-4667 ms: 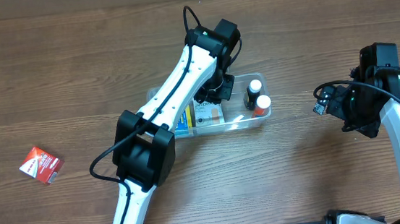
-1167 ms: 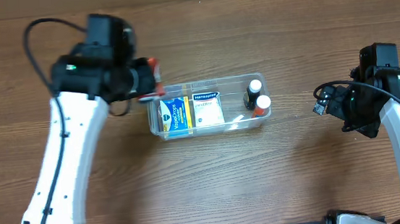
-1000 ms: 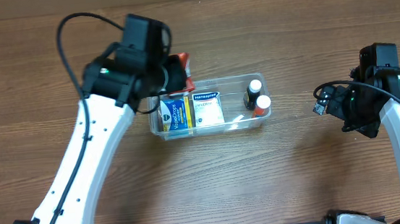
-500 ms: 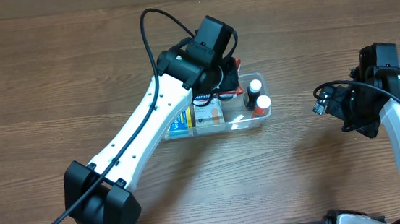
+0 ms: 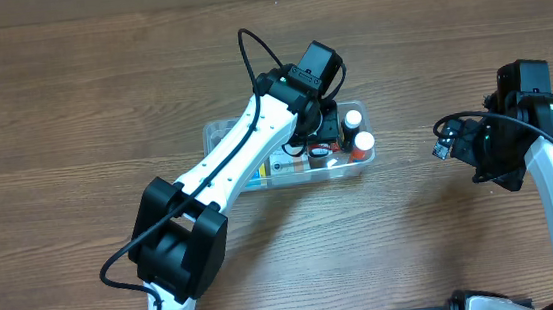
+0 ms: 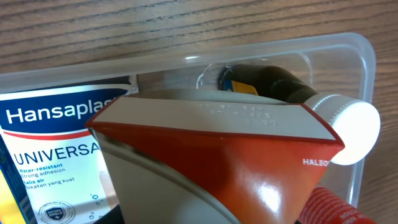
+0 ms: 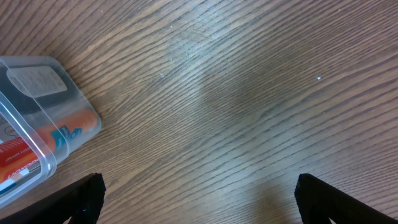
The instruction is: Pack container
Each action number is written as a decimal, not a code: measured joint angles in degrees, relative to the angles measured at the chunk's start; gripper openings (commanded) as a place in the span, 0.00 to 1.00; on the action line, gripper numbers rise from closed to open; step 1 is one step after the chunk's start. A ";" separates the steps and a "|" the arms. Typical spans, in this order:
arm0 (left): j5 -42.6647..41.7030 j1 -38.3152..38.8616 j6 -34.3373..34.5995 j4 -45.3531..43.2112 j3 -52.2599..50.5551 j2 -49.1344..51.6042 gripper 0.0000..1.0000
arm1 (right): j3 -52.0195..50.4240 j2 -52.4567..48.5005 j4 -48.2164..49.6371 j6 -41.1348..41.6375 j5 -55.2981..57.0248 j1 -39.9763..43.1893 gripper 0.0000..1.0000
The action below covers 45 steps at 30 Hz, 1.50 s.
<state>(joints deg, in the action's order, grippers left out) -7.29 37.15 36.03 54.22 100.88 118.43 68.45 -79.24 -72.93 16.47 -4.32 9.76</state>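
Just right of the table's [image 5: 72, 113] middle lies the container [image 5: 216, 132], a clear shallow tub set lengthwise across the wood, its right end nearest the right arm [image 5: 549, 166]. Inside it, a plaster box [image 6: 50, 149] with blue and white print lies flat toward the middle. At the right end a white-capped bottle [image 5: 353, 119] stands with a second bottle [image 5: 364, 142] just beside it. The wrist view shows one of them to have a dark body and a yellow-and-blue label.

The left gripper [image 5: 321, 139] hangs over the right half of the tub, between the plaster box and the bottles, opening to release a red box [image 6: 249, 168]. That box has a grey top face and fills most of the left wrist view, tilted. Its near edge overlaps the plaster box and its right corner comes close to a white cap. Whether it touches anything below cannot be told.

The right gripper [image 7: 199, 196] is well apart from the tub, over bare wood, with its fingers spread wide and nothing between them. Only the tub's rounded end corner shows at the left edge of its view, with something orange behind the clear wall.
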 measured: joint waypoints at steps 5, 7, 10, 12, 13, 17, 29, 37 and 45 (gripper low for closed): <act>0.00 0.00 -0.39 0.26 0.00 0.00 0.71 | 0.00 0.00 0.00 0.00 0.00 0.00 1.00; 0.00 0.00 -0.61 0.39 0.00 0.00 0.74 | 0.00 0.00 0.00 -0.02 0.00 0.00 1.00; 0.00 0.00 -1.70 0.39 0.00 0.00 0.74 | 0.00 0.00 0.00 0.00 0.02 0.00 1.00; 0.00 0.00 -1.90 0.39 0.00 0.00 0.74 | 0.00 0.00 -0.02 -0.02 0.00 0.00 1.00; 0.00 0.00 -1.92 0.39 0.00 0.00 0.73 | 0.00 0.00 0.00 -0.02 0.00 0.00 1.00; 0.00 0.00 -2.80 0.42 0.00 0.00 0.67 | 0.00 0.00 0.00 -0.02 0.00 0.00 1.00; 20.20 -2.80 -8.81 24.63 17.53 -11.26 1.00 | 0.00 0.00 0.24 0.00 -0.02 0.00 1.00; 22.29 -29.35 -7.80 36.02 19.56 -21.11 1.00 | 6.01 0.00 1.75 -2.10 -0.04 -4.28 1.00; 14.23 -45.70 -12.15 27.63 11.32 -19.67 1.00 | 14.05 0.09 21.92 -5.81 1.62 -13.42 1.00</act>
<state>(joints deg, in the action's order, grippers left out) 6.94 -8.56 23.88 81.84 112.20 98.76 82.50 -79.15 -51.00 10.66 -2.70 -3.66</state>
